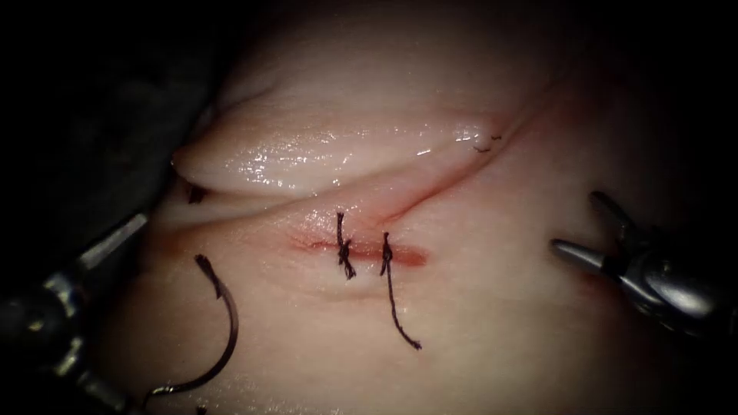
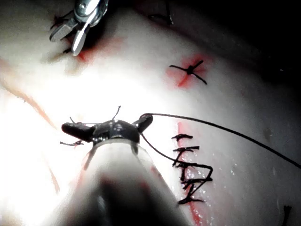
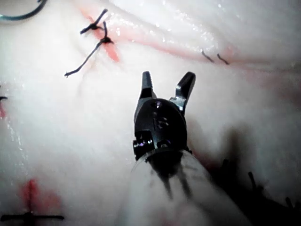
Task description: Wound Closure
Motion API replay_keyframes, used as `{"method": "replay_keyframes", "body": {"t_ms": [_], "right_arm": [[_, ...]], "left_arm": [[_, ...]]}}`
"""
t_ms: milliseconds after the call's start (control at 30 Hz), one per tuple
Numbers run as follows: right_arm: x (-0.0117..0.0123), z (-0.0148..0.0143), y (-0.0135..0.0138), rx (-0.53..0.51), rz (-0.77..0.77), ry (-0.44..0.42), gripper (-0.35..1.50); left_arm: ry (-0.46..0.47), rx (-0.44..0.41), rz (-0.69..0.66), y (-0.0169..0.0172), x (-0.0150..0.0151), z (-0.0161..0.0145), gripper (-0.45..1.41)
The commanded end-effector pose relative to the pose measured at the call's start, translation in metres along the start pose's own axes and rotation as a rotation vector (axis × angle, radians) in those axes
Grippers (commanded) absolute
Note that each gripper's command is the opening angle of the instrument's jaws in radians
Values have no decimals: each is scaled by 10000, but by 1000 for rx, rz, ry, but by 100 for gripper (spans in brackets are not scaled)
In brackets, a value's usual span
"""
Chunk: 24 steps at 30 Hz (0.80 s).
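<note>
The cut (image 1: 361, 250) in the tissue (image 1: 492, 307) runs across the middle with two dark knotted stitches (image 1: 344, 247) over it. A thread tail (image 1: 396, 307) trails toward the camera from the right stitch. The curved needle (image 1: 229, 327) lies free on the tissue left of the cut, not in it. Its shiny end rests close to one jaw of my left tool (image 1: 136, 311), whose jaws stand wide open and hold nothing. In the left wrist view, thread (image 2: 221, 132) runs past a jaw tip of the left tool (image 2: 107, 122). My right tool (image 1: 576, 221) hovers right of the cut, open and empty, as its own view (image 3: 168, 80) confirms.
A glossy fold of tissue (image 1: 307, 157) rises behind the cut. Short cut thread ends (image 1: 486, 144) lie at the fold's right. Red fluid stains the cut's edges. Other stitched cuts (image 2: 190, 70) and a row of stitches (image 2: 188, 169) lie nearby.
</note>
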<state>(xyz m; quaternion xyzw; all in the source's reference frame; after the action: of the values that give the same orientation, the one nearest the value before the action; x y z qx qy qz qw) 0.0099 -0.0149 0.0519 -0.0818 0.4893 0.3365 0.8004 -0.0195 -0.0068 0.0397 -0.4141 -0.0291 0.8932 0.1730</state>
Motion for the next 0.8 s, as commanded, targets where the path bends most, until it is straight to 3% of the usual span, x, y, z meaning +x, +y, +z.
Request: {"method": "replay_keyframes", "body": {"t_ms": [33,133,233,533,600,633,800], "right_arm": [[-4,9,-9,5,0,1,145],[-6,13,-13,11,-3,-6,143],[-9,15,-15,14,-7,-11,143],[-14,12,-19,23,-14,-18,140],[-14,12,-19,28,-15,-29,140],[-14,13,-19,31,-16,-34,140],[-16,13,-20,29,-18,-32,136]], "left_arm": [[8,-9,-4,5,-1,8,133],[30,8,-17,-10,-9,29,128],[81,-31,-32,-18,-23,60,128],[135,-69,-90,-12,-50,104,127],[118,-115,-92,-4,-59,107,127],[66,-165,-99,3,-67,107,127],[5,-218,-84,6,-85,107,125]]}}
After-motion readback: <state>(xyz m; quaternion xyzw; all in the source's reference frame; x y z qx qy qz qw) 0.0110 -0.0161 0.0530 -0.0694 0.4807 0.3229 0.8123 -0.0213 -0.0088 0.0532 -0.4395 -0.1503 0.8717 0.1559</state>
